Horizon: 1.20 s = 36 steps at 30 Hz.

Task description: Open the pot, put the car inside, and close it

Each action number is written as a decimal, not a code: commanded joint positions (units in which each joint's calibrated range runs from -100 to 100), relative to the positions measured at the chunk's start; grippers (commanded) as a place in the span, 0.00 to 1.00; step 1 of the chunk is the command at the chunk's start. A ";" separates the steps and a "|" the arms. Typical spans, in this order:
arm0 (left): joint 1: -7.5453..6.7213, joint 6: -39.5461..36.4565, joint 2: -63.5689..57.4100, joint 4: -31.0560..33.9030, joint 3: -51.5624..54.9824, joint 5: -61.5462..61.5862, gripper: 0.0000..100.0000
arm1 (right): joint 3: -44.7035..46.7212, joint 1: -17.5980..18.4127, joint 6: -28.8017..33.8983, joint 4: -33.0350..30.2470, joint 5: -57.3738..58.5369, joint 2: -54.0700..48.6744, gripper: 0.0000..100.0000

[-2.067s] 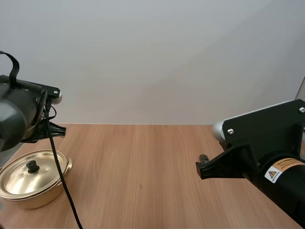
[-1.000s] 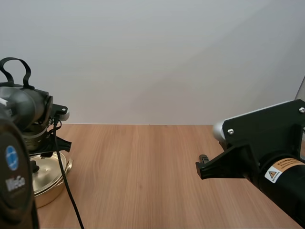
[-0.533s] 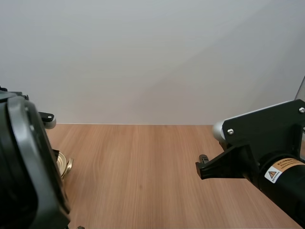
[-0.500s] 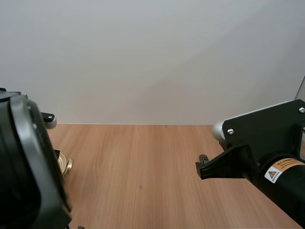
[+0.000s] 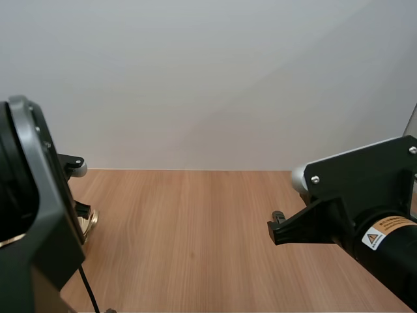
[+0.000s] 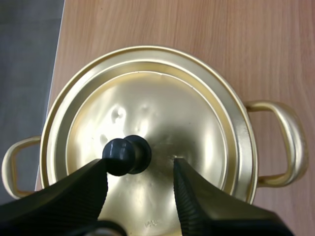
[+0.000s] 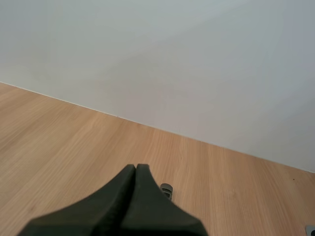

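The left gripper [image 6: 139,163] is released, its two black fingers [image 6: 74,196] standing apart with ribbed faces turned inward. Between them sits the black knob [image 6: 123,155]; it lies close to one finger, though I cannot tell whether it touches. The knob rises from the middle of the gold lid [image 6: 162,118], which lies flat and closed on the pot [image 6: 244,147]. Looped handles stick out at the pot's three and nine o'clock. The pot stands near the edge of the wooden table [image 5: 195,222], round about nine o'clock on the tabletop as I look over the arms' bases. The right gripper [image 7: 136,170] is clenched on nothing, its fingers pressed into one dark wedge above bare wood, out toward four o'clock and well apart from the pot.
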 commanded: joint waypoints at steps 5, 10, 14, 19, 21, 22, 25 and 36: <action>0.04 -0.02 0.30 -0.01 -0.40 -4.03 0.69 | 0.00 0.01 -0.02 0.05 0.04 0.00 0.00; 0.04 -0.02 0.30 0.46 -2.29 -3.71 0.69 | 0.00 0.01 -0.02 0.05 0.04 0.00 0.00; 0.04 -0.02 0.30 0.46 -3.33 -4.11 0.69 | 0.00 0.01 -0.02 0.05 0.04 0.00 0.00; 0.04 -0.02 0.30 0.46 -4.45 -4.78 0.69 | 0.00 0.01 -0.02 0.05 0.04 0.00 0.00; 0.04 -0.02 0.70 0.46 -4.43 -5.36 0.69 | 0.00 0.01 -0.02 0.05 0.04 0.00 0.00; 0.04 -0.02 1.00 0.46 -4.43 -5.56 0.69 | 0.00 0.01 -0.02 0.05 0.04 0.00 0.00; 0.04 -0.13 2.99 1.12 -4.43 -5.39 0.69 | 0.00 0.01 -0.02 0.05 0.04 0.00 0.00; 1.40 -0.98 5.72 2.60 -4.43 -7.44 0.47 | 0.00 0.01 -0.02 0.05 0.04 0.00 0.00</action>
